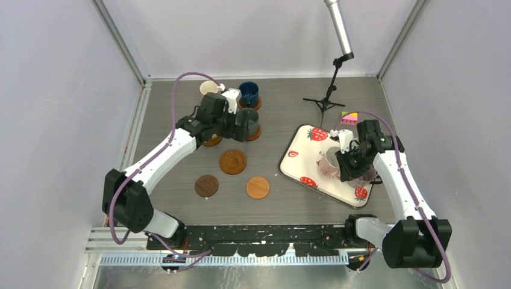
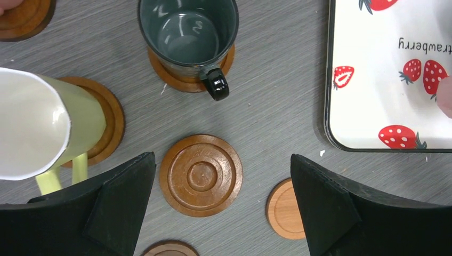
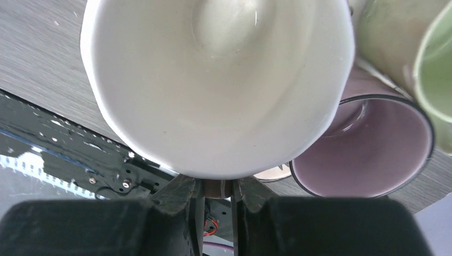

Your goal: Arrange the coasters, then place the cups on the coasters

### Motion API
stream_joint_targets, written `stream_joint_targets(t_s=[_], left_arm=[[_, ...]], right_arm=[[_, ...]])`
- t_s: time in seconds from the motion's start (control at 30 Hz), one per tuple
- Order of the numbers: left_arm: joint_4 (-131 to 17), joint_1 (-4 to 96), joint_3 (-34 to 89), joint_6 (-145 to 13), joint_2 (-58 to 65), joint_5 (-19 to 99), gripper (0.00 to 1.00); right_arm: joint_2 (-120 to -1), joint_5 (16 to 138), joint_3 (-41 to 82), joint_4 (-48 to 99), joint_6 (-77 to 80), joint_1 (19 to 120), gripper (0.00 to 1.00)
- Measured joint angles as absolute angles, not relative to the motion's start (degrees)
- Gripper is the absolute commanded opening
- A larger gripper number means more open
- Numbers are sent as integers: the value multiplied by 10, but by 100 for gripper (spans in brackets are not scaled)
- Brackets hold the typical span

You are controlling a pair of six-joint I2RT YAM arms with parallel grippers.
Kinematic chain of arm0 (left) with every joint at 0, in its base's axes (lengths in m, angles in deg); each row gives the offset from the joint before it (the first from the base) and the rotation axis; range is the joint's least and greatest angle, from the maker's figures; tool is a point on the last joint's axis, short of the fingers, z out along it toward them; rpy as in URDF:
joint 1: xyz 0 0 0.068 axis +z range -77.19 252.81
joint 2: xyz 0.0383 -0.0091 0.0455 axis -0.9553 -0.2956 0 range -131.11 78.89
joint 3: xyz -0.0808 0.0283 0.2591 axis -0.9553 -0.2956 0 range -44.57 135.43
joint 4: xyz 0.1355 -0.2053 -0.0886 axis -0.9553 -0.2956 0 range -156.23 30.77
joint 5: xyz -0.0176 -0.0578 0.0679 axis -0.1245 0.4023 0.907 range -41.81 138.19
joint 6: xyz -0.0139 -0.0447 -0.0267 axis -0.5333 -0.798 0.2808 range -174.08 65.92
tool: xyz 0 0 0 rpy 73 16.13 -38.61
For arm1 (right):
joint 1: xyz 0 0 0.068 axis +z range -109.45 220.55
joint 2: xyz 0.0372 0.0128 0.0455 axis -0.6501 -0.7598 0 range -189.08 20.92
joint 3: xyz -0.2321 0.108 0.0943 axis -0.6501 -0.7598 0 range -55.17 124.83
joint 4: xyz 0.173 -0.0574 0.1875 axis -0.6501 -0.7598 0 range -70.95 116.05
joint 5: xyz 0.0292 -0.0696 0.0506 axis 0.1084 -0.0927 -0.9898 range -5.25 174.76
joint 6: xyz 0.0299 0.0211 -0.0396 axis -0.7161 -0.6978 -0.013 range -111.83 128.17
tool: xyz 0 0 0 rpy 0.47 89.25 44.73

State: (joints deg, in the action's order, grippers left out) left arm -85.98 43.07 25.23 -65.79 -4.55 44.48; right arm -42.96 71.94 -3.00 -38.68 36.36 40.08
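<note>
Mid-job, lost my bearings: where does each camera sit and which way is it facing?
Top external: high behind the robot, looking down on the table; left arm and right arm show, bases at bottom.
Left wrist: on the left arm, facing down at a bare coaster, framed by the open left claw.
Right wrist: on the right arm, facing into the cream-pink cup; right claw shut at its near edge.
Shared: top and left wrist both show the strawberry tray and dark grey cup.

The grey wood-grain table [image 1: 283, 114] carries brown coasters [image 1: 232, 161], a strawberry-print tray [image 1: 304, 162] and a tripod stand [image 1: 326, 101].
</note>
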Motion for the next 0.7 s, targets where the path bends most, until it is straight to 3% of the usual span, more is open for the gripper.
stream_joint_targets(t_s=[0.3, 0.7], left_arm=[[-867, 461, 253, -663, -22, 445, 100], [-894, 547, 273, -672, 66, 460, 100]], right_arm=[[-453, 703, 59, -378, 279, 464, 0], [-603, 795, 164, -293, 89, 685, 0]])
